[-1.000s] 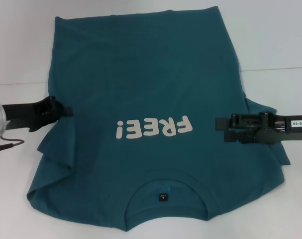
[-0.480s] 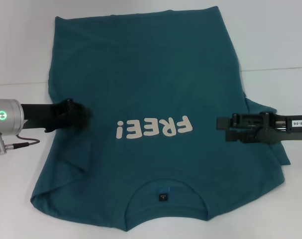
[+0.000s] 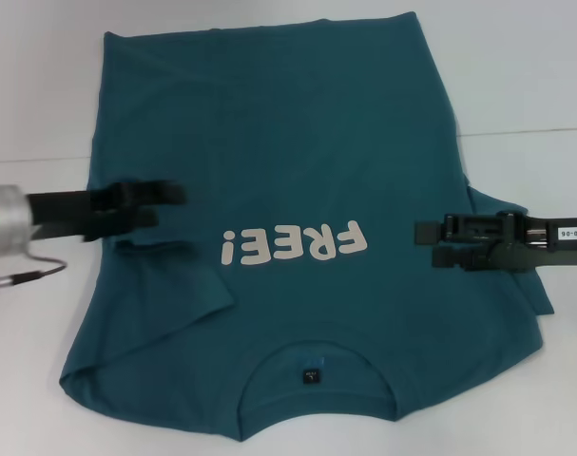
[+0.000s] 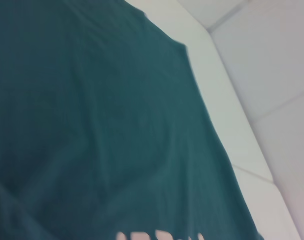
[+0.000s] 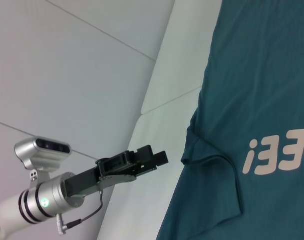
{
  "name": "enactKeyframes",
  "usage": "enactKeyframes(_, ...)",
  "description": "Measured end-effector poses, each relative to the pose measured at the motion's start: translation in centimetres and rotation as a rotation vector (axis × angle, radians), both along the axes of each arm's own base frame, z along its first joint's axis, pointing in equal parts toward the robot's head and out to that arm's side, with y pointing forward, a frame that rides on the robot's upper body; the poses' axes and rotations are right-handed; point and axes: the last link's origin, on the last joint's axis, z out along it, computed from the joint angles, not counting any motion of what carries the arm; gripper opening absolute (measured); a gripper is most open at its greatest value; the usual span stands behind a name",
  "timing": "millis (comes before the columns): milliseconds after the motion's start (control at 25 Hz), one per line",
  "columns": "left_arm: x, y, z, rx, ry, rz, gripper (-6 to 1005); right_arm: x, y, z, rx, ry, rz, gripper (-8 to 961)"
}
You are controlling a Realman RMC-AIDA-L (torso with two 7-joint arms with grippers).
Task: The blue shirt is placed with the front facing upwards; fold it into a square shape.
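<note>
The white desk [image 3: 535, 85] carries the blue shirt [image 3: 298, 142], spread flat with its white "FREE!" print [image 3: 293, 245] up, collar nearest the robot and its left sleeve [image 3: 179, 285] folded in over the body. The left hand [image 3: 169, 195] hovers above the shirt's left edge, fingers parted and holding nothing. The right hand [image 3: 423, 242] sits over the right sleeve, open and gripping no cloth.

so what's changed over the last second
The left tool has swept inward from the blue shirt's left edge to over its body, carrying the left sleeve with it; the sleeve now lies folded onto the front beside the FREE! print. The right tool, the print and the collar have stayed put.
</note>
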Motion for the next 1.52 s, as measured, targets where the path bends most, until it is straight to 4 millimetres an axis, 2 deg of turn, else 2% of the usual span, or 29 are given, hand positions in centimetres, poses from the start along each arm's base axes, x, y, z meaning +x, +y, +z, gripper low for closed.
enactKeyframes(280, -4.2, -1.6, 1.7, 0.071, -0.008, 0.138, 831, 0.0, 0.0, -0.1, -0.009, -0.014, 0.005, 929)
enactKeyframes(520, -5.9, -1.9, 1.1, 0.128, -0.008, 0.233, 893, 0.3, -0.1, -0.1, -0.012, -0.008, -0.012, 929)
enactKeyframes(680, -5.6, -1.7, 0.1, 0.137, -0.022, 0.252, 934, 0.7, -0.4, -0.6, -0.018, 0.007, -0.042, 929)
enactKeyframes(960, -4.3, -0.2, -1.1, 0.149, 0.000, 0.235, 934, 1.0, -0.4, -0.5, -0.011, 0.000, -0.051, 928)
enactKeyframes(1520, -4.3, 0.5, -2.3, 0.163, 0.107, 0.223, 934, 0.6, -0.1, -0.4, -0.006, -0.005, -0.036, 928)
